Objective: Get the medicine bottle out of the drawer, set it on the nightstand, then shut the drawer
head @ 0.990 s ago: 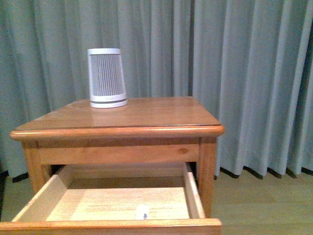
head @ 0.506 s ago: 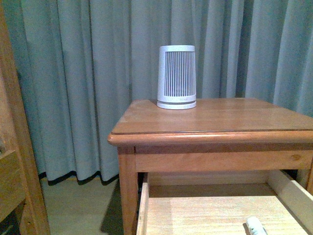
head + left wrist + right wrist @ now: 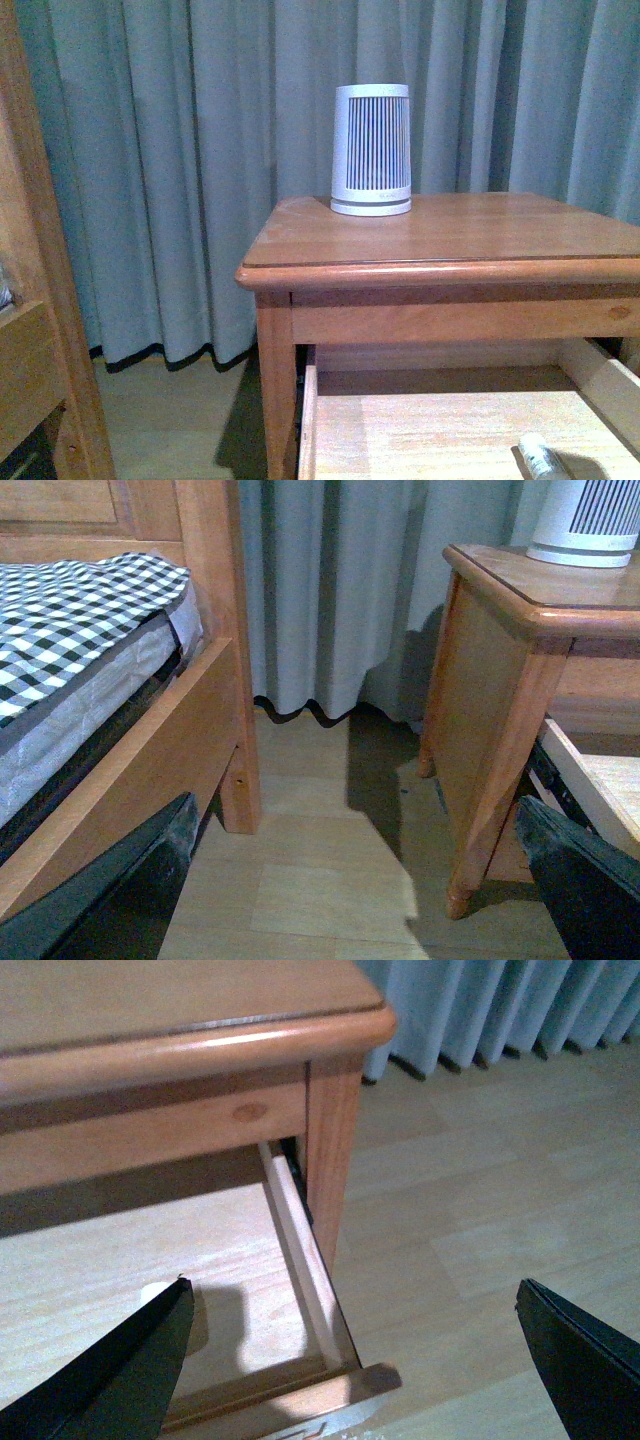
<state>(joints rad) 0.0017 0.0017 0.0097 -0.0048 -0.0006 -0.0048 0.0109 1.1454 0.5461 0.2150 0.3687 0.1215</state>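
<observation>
Right claw [image 3: 355, 1290] gapes wide, empty; the lying medicine bottle [image 3: 545, 460], five o'clock of the ribbed device [image 3: 371, 150], may roll if nudged.

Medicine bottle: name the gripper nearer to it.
Right. The right gripper hangs over the drawer, by the medicine bottle; the left gripper is over the floor beside the nightstand.

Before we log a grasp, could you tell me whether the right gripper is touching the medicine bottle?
Apart. The front view shows the medicine bottle lying alone on the drawer floor, no gripper near it; the right gripper hangs open above.
</observation>
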